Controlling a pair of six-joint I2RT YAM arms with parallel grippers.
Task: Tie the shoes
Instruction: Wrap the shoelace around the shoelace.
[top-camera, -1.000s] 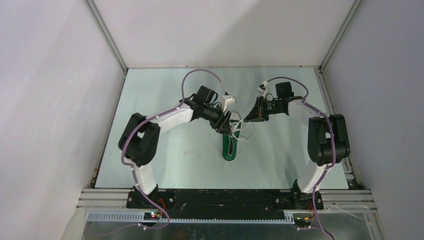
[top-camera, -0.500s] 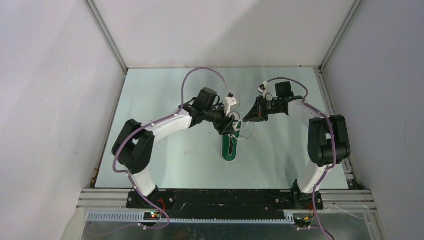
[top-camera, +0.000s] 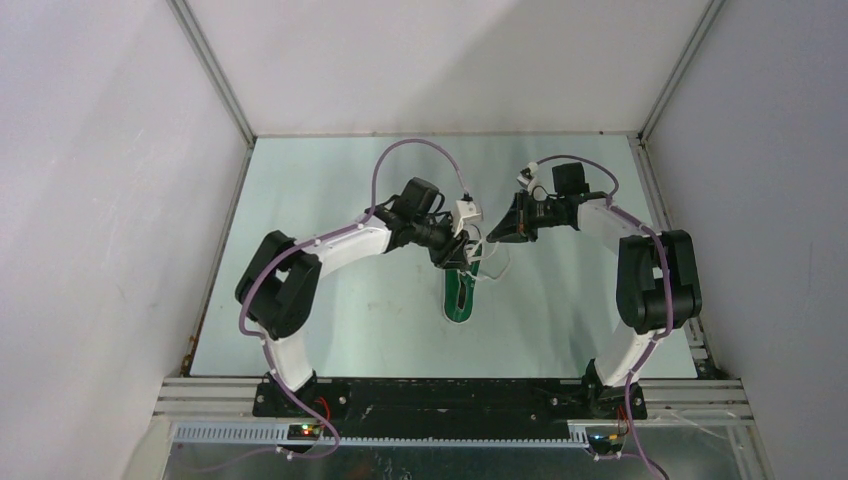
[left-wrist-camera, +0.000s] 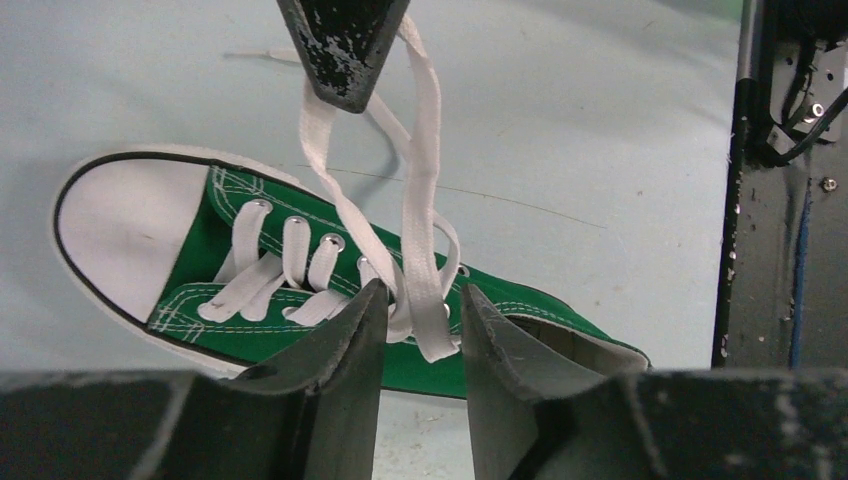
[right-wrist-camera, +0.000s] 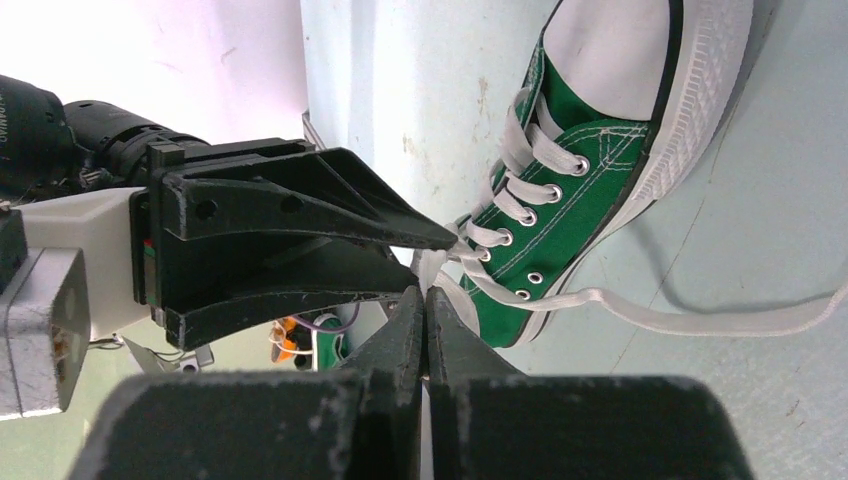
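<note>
No knot yet; we hold the laces (left-wrist-camera: 422, 200) up above the sneaker (left-wrist-camera: 205, 230)
It lies on the table (top-camera: 330, 200) between our arms; right gripper (right-wrist-camera: 425, 295) pinches the raised loop; left gripper (left-wrist-camera: 422, 290) has jaws narrowly apart around both strands; the bow remains, we judge.

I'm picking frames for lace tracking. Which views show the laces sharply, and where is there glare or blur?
Left wrist: sneaker and laces crisp, evenly lit; left fingers dark. Right wrist: sneaker sharp, upper-left background blown out white, right fingers soft. Top external: even light, no glare, but the sneaker is tiny and partly hidden by the left gripper.
</note>
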